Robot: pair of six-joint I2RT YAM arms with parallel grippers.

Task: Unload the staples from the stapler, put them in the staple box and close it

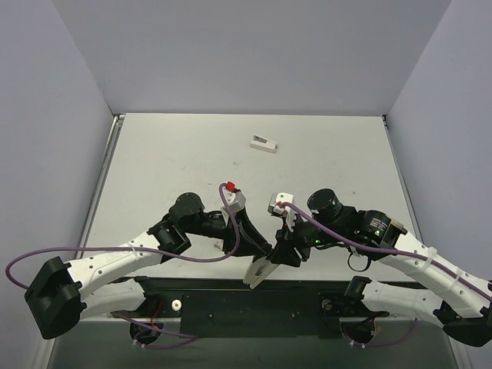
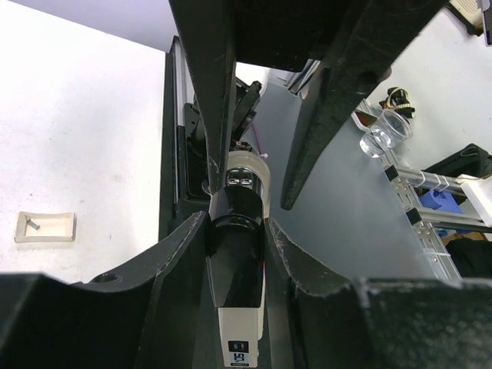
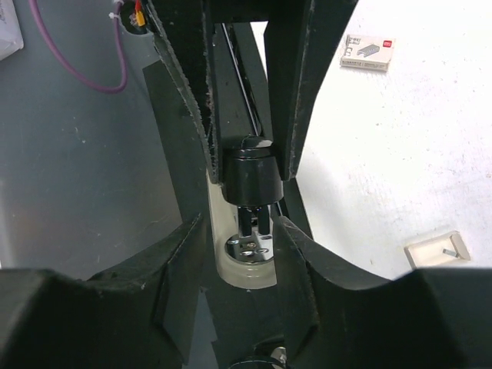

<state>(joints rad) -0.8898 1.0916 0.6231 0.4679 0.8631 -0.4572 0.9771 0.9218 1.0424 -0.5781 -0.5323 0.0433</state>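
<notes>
The stapler [image 1: 260,270], black on top with a cream base, is held between both grippers over the table's near edge. My left gripper [image 1: 254,250] is shut on its black and white body [image 2: 237,261], with the stapler filling the gap between the fingers. My right gripper [image 1: 286,247] closes from the other side. In the right wrist view its fingers [image 3: 184,261] flank the cream base and its metal anvil [image 3: 247,250]. The black stapler head [image 3: 250,177] stands raised above the anvil. No staples show in the stapler.
A staple box [image 1: 264,143] lies on the white table near its near edge and also shows in the right wrist view [image 3: 367,54]. A small cream tray [image 2: 44,227] holding a small metal piece lies on the table and also shows in the right wrist view [image 3: 438,252]. The black base rail [image 1: 254,304] runs below the stapler.
</notes>
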